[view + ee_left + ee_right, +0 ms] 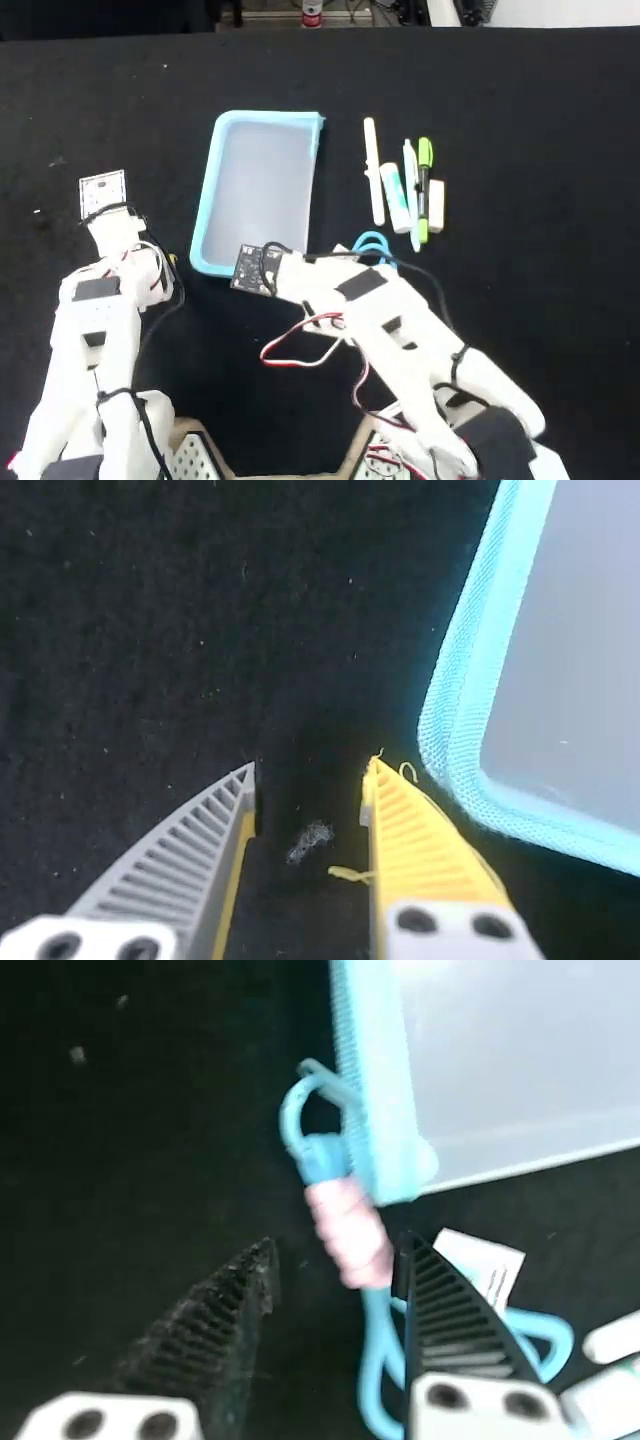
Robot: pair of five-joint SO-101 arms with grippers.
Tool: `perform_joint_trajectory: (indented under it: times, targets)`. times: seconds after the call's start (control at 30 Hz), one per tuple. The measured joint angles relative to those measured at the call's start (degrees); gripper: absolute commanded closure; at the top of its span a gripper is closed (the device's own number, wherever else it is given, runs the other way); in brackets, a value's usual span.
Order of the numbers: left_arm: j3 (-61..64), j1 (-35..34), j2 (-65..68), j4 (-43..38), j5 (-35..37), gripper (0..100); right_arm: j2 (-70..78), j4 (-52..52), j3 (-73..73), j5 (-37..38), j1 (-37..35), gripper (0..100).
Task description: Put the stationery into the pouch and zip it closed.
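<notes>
A: So, which step are you on?
B: The opening one, I judge. The stationery (397, 195) lies in a row beside the pouch (258, 190), none of it inside. My right gripper (338, 1245) is partly open, gripping nothing, with the pink zip pull (348, 1230) between its jaws. My left gripper (310, 780) gapes empty by the pouch's corner.
A: Next?
B: Pinching that pull, probably. My right wrist view gives it close; the high view gives the whole row.

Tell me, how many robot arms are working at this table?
2. The left arm is beside the blue pouch's near corner; the right arm is at its zipper pull.
</notes>
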Motion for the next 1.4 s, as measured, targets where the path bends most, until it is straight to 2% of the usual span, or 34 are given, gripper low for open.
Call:
perform_joint_trajectory:
  times: [0.13,0.2,0.23,0.3,0.37,0.53,0.67,0.83,0.93,1.1,1.4]
  targets:
    - [-0.44,0.00,0.79,0.00,0.09,82,4.92,-6.07,0.00,2.46,1.58,81.5]
    - [-0.44,0.00,0.88,0.00,0.09,82,7.30,-7.30,-0.09,3.16,1.85,90.1]
    - [-0.53,0.00,0.88,0.00,0.09,82,7.82,-7.30,-0.26,3.16,1.93,97.9]
    - [-0.53,0.00,0.88,0.00,0.09,82,7.91,-7.30,-0.35,3.16,1.93,96.2]
    - [-0.53,0.00,0.88,0.00,0.09,82,7.91,-7.30,-0.35,3.16,2.64,99.2]
    - [-0.53,-0.35,0.88,0.00,0.09,82,1.67,-0.53,-0.26,-1.23,7.21,98.7]
    - [-0.53,-0.44,0.88,0.00,0.09,82,-7.47,10.11,-0.26,-6.24,11.78,98.3]
    - [-0.53,-0.44,0.88,0.00,0.09,82,-15.03,22.33,-0.18,-7.38,17.76,98.2]
    - [-0.53,-0.44,0.88,0.00,0.09,82,-15.82,23.74,1.41,-7.38,19.25,94.9]
    - [-0.53,-0.44,0.88,0.00,0.09,82,-15.91,24.35,3.34,-7.38,19.25,78.3]
    - [-0.53,-0.44,0.88,0.00,0.09,82,-16.00,25.58,1.49,-9.32,18.02,79.0]
